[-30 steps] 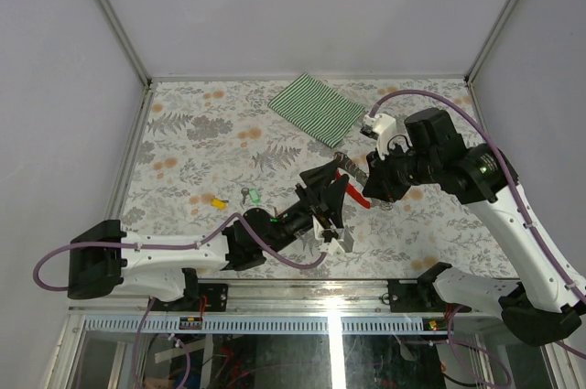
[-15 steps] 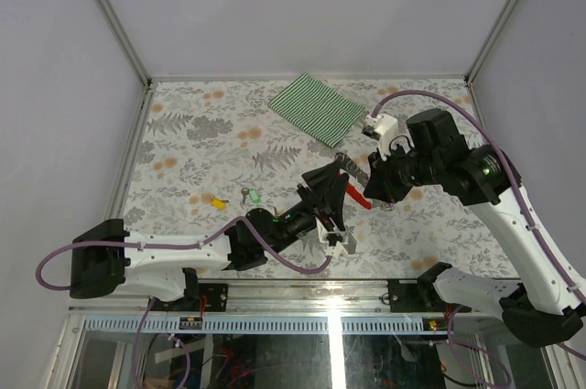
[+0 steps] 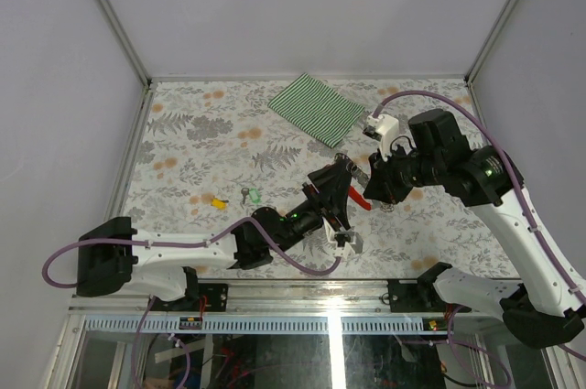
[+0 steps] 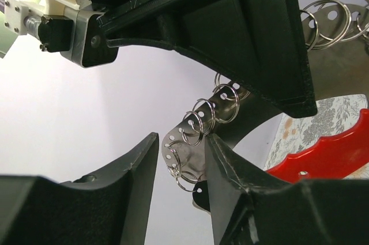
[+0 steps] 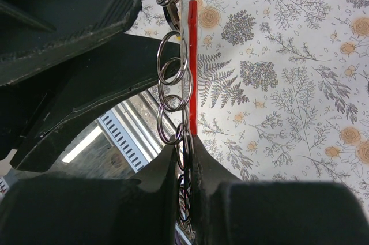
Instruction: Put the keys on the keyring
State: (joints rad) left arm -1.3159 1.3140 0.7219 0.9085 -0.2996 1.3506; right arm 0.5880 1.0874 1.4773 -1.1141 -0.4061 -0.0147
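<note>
1. Step in hand: getting both grippers on the keyring [image 5: 192,66]. No key has been picked up yet.
2. Right gripper [image 5: 184,144]: clamped on the keyring's silver ring end and holding it up off the flowered table [image 3: 183,133].
3. Left gripper [image 4: 181,141]: jaws apart, one on each side of the silver plate of split rings [image 4: 193,127]. The right-hand finger [image 4: 230,181] looks to be touching the plate and the other finger stands clear, so there is no grip.
4. Keyring location: in the air between the two grippers, near the table's front middle, with the red strap [image 4: 337,150] showing just beyond the rings.
5. Axis: in the right wrist view the long axis runs straight out from the fingers, with the strap edge-on and the rings strung alongside it. From the top view it seems to slant from near-right to far-left, but it's tiny there, so that's hard to confirm.
6. Keys: the yellow key [image 3: 218,202] and the green key [image 3: 254,195] lie flat on the table, near each other and well left of the keyring. I can't find a second yellow one.
7. Next move, my guess: the left gripper pinches one ring to steady or spread it, then a key has to be fetched. Risk: the thin rings could slip or twist.
</note>
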